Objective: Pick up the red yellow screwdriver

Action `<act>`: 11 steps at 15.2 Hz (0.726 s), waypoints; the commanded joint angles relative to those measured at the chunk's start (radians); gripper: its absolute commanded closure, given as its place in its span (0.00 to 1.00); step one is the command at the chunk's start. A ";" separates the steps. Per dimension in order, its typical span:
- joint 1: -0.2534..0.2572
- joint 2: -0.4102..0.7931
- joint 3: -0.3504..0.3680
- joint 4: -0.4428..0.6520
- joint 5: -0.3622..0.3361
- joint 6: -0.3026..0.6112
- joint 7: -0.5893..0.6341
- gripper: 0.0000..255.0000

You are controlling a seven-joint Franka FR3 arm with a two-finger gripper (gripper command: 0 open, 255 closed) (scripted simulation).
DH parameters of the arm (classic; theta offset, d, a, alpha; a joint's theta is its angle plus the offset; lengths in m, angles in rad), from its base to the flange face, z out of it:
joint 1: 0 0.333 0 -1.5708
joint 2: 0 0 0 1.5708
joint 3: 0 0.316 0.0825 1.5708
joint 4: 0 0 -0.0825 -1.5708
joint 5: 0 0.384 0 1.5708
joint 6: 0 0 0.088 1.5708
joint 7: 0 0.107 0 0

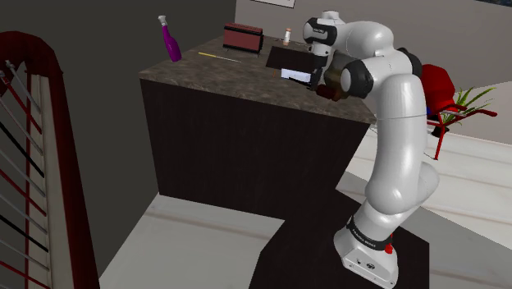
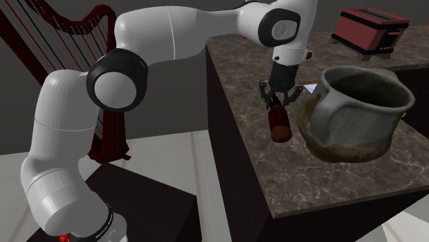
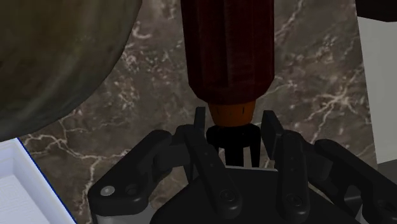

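The screwdriver (image 3: pixel 227 44) has a dark red ribbed handle, an orange collar and a black neck. My gripper (image 3: pixel 234 124) is shut on that neck just behind the collar, and the handle sticks out past the fingertips. In the second exterior view the gripper (image 2: pixel 278 96) points down over the dark marble counter (image 2: pixel 330 179), with the screwdriver handle (image 2: pixel 278 125) hanging under it close to the counter's near edge. I cannot tell whether the handle touches the stone. In the shoulder view the gripper (image 1: pixel 316 80) is low over the counter's right part.
A big grey-brown mug (image 2: pixel 357 113) stands right beside the handle. A red toaster (image 1: pixel 243 37), a purple bottle (image 1: pixel 170 39), a small bottle (image 1: pixel 287 35), a black box (image 1: pixel 291 59) and a white sheet (image 2: pixel 309 87) are on the counter. A harp (image 1: pixel 33 164) stands on the floor.
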 commanded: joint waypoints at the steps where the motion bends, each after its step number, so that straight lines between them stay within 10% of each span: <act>1: -0.007 0.005 0.000 0.035 0.002 -0.030 0.000 1.00; 11: -0.071 0.075 0.011 0.274 0.030 -0.192 0.001 1.00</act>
